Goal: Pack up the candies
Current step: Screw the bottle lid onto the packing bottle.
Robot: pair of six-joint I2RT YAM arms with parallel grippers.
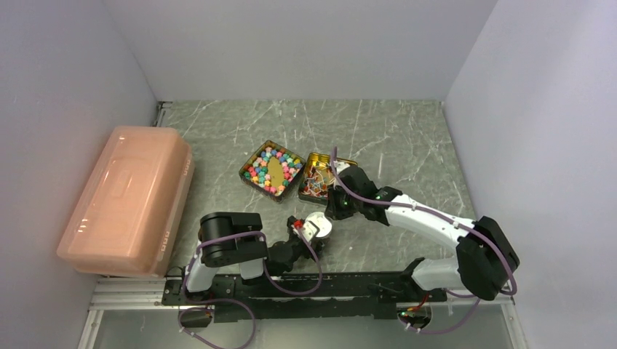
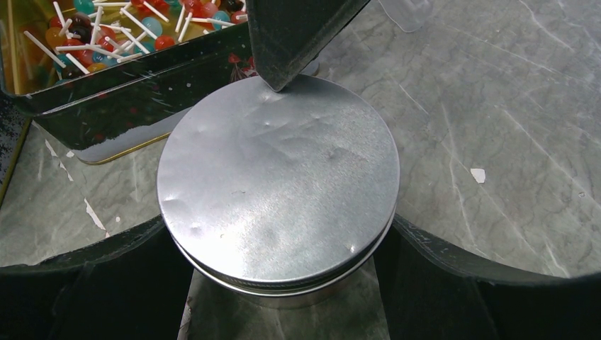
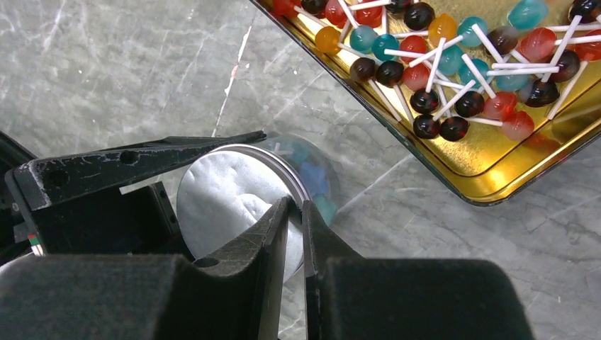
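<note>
A small clear round jar with a silver lid point(image 2: 276, 177) stands on the table. My left gripper point(image 2: 283, 283) is shut on it, one finger on each side. My right gripper point(image 3: 296, 209) is shut on the lid's rim point(image 3: 227, 195); its tip also shows at the lid's far edge in the left wrist view point(image 2: 283, 49). Blue and green candies point(image 3: 315, 180) show through the jar's clear wall. More multicoloured candies point(image 1: 273, 167) fill a square gold tin. In the top view the jar point(image 1: 319, 227) sits between the left gripper point(image 1: 307, 233) and the right gripper point(image 1: 333, 211).
A second gold tin point(image 1: 314, 160) holds lollipops with white sticks point(image 3: 453, 78), right beside the jar. A gold oval piece point(image 1: 276, 171) lies among the candies in the first tin. A large pink plastic box point(image 1: 127, 200) stands at the left. Walls enclose the table.
</note>
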